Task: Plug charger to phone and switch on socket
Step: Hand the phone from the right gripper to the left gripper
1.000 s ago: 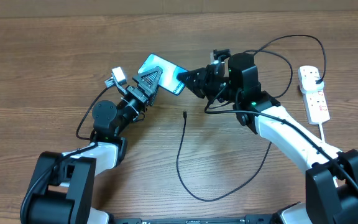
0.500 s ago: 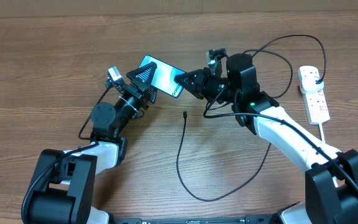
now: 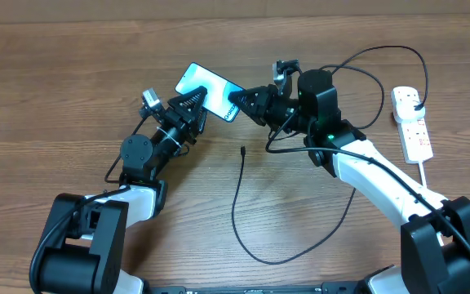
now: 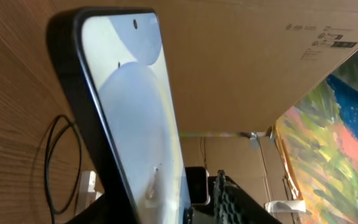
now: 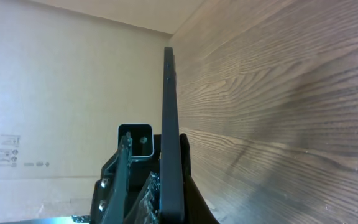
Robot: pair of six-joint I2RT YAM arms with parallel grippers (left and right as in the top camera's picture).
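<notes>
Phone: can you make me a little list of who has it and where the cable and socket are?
phone: tilted up, screen lit
right pincer: shut on the phone's end
left pincer: at the phone's other side, grip unclear
charger tip: lying on the table, not plugged in
socket: far right, untouched

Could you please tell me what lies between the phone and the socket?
In the overhead view, the right gripper, jaws closed on the phone, and its black wrist sit there, then a loop of black cable before the socket.
</notes>
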